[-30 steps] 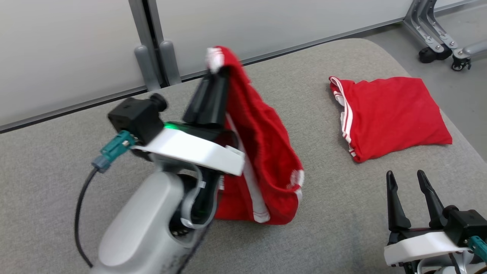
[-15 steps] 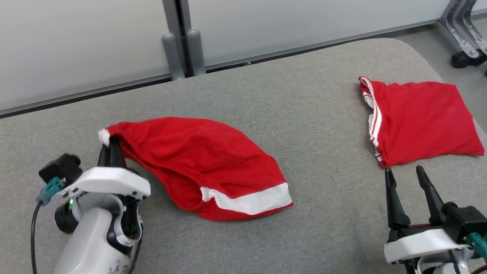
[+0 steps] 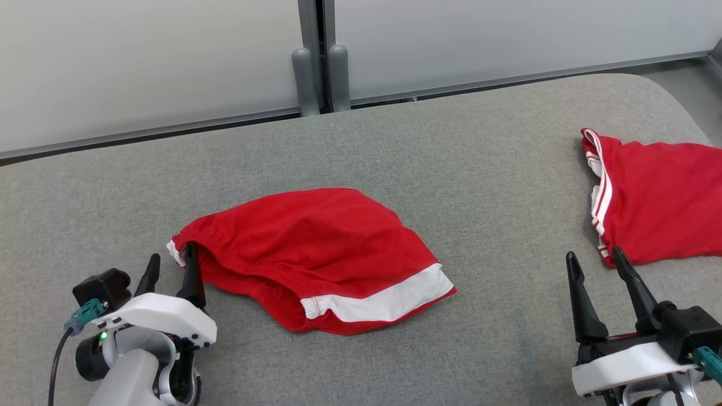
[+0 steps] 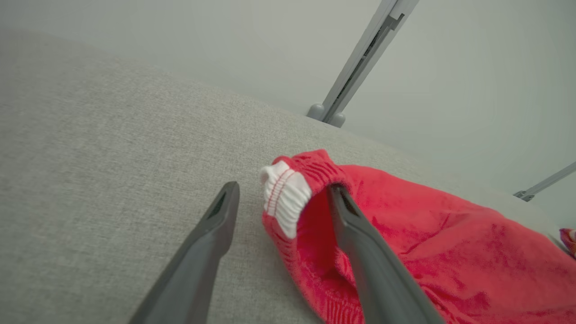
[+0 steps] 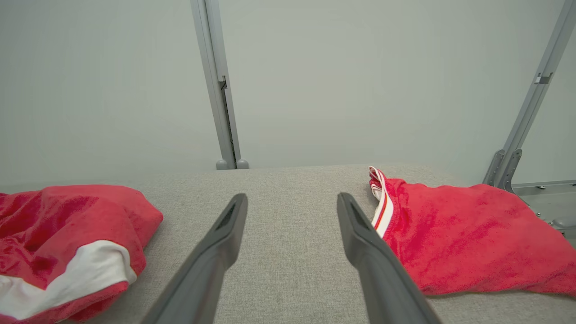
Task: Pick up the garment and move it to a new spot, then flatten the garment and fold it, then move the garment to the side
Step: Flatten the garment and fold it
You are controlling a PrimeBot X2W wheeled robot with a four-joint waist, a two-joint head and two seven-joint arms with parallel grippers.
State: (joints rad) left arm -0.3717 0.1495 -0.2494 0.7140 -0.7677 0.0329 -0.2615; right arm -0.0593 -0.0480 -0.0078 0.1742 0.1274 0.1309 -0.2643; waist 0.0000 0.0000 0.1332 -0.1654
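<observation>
The garment [image 3: 316,254], red shorts with a white hem band, lies crumpled on the grey padded table [image 3: 451,141], left of the middle. My left gripper [image 3: 172,255] is open at its left end. In the left wrist view the white waistband corner [image 4: 285,198] sits between the left gripper's [image 4: 283,186] fingers, and the right finger reaches into the waist opening of the garment [image 4: 427,252]. My right gripper [image 3: 594,255] stands open and empty near the front right; the right wrist view shows it [image 5: 291,196] over bare table, with the garment [image 5: 67,225] far to its left.
A second red garment [image 3: 660,197] with white stripes lies folded at the table's right end, just beyond my right gripper; it also shows in the right wrist view [image 5: 459,234]. A pale wall with a grey post [image 3: 321,56] runs behind the table's far edge.
My left gripper has come down to the left with the garment, laid it on the table and opened. The head camera has shifted, so the whole view has slid right. The right gripper has moved a little to the left.
</observation>
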